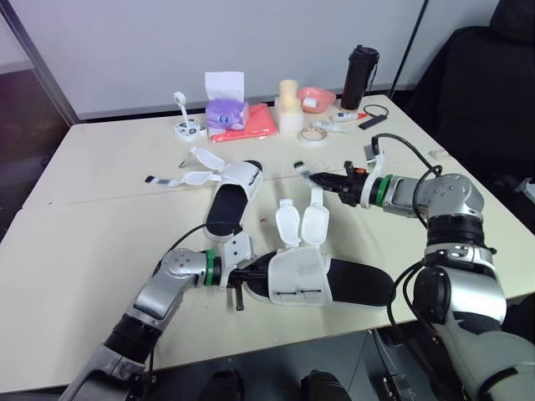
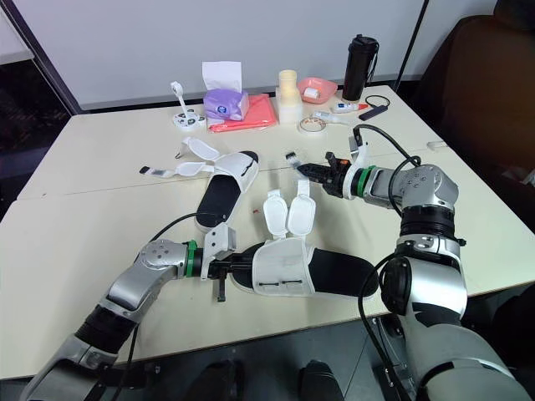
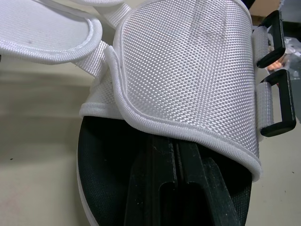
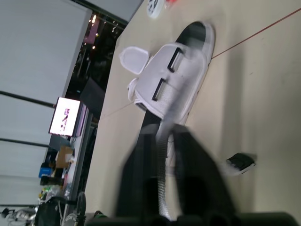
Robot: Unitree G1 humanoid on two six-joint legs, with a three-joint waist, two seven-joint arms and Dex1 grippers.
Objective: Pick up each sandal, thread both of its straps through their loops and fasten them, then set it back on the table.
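The near sandal (image 1: 322, 280), white upper on a black footbed, lies by the table's front edge with its two strap flaps (image 1: 288, 224) standing up. My left gripper (image 1: 242, 280) is at its toe end, fingers (image 3: 176, 188) shut side by side on the footbed under the upper (image 3: 188, 70). Beside the upper are two black loops (image 3: 277, 103). My right gripper (image 1: 311, 175) hovers above and behind this sandal, closing on a thin strap (image 4: 162, 141) rising from the right flap. The far sandal (image 1: 234, 192) lies mid-table, its straps (image 1: 188, 177) spread to the left.
Along the back of the table stand a purple tissue pack (image 1: 226, 113), a red folder (image 1: 255, 125), a cream stack (image 1: 289, 104), a pink bowl (image 1: 316, 98), a tape roll (image 1: 313, 134) and a black bottle (image 1: 358, 77). A dark chair (image 1: 489, 83) stands at the right.
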